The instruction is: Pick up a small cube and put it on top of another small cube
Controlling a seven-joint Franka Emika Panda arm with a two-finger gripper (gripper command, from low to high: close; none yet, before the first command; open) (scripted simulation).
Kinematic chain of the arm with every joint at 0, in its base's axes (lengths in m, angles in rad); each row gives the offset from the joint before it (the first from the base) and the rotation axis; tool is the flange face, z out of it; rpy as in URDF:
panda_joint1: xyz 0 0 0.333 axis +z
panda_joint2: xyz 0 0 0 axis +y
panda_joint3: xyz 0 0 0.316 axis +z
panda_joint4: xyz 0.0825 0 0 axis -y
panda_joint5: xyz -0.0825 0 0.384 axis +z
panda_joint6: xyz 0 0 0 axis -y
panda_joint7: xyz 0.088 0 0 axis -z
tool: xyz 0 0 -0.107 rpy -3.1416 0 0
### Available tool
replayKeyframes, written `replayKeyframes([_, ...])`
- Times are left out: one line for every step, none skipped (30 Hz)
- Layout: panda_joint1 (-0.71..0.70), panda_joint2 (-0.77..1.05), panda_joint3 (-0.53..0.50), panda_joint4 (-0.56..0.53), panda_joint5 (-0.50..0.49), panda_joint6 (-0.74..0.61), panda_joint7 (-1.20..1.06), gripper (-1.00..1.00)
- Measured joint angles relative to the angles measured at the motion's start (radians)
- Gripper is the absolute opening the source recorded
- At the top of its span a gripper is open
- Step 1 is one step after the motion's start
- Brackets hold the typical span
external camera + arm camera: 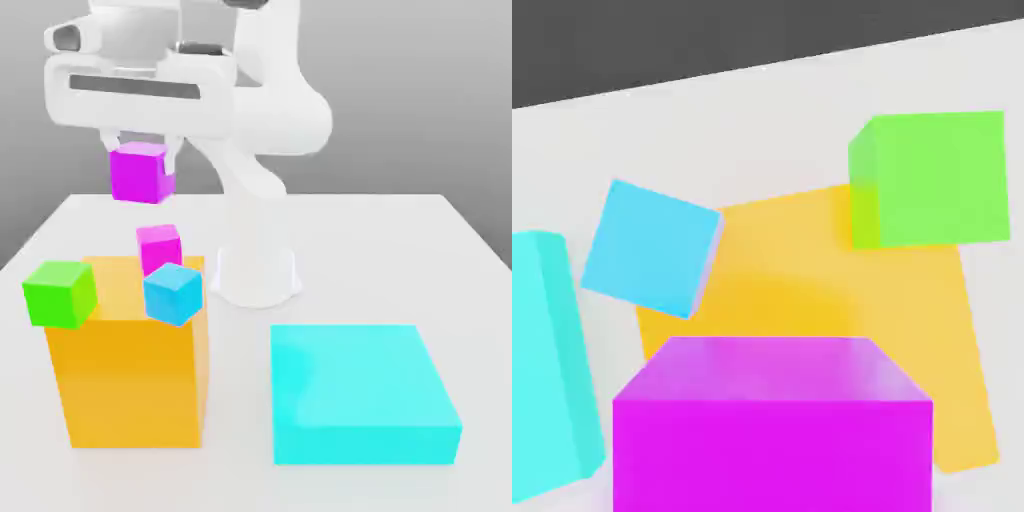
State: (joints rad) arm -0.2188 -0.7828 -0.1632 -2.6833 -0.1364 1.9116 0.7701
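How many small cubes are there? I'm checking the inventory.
4: a violet one held in the hand; pink, blue and green ones at the orange block. Others may be hidden.

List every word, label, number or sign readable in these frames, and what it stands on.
None. The violet-magenta cube at the hand, the pink cube, blue cube, green cube, orange block, cyan block and table are all plain and unmarked.
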Motion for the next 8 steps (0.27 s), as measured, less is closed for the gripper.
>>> replayKeyframes([-0.006, -0.008, -0.006, -0.029, 0.003, 0.018, 0.002, -1.00])
replayKeyframes([-0.010, -0.005, -0.011, -0.059, 0.003, 0.049, 0.003, -1.00])
replayKeyframes([-0.014, 0.003, -0.016, -0.089, 0.001, 0.086, 0.003, -1.00])
replayKeyframes([-0.018, 0.014, -0.020, -0.119, -0.001, 0.127, 0.003, -1.00])
replayKeyframes([-0.021, 0.023, -0.022, -0.141, -0.003, 0.158, 0.002, 1.00])
replayKeyframes([-0.021, 0.023, -0.022, -0.141, -0.003, 0.158, 0.002, 1.00])
replayKeyframes([-0.021, 0.023, -0.022, -0.141, -0.003, 0.158, 0.002, 1.00])
replayKeyframes([-0.021, 0.023, -0.022, -0.141, -0.003, 0.158, 0.002, 1.00])
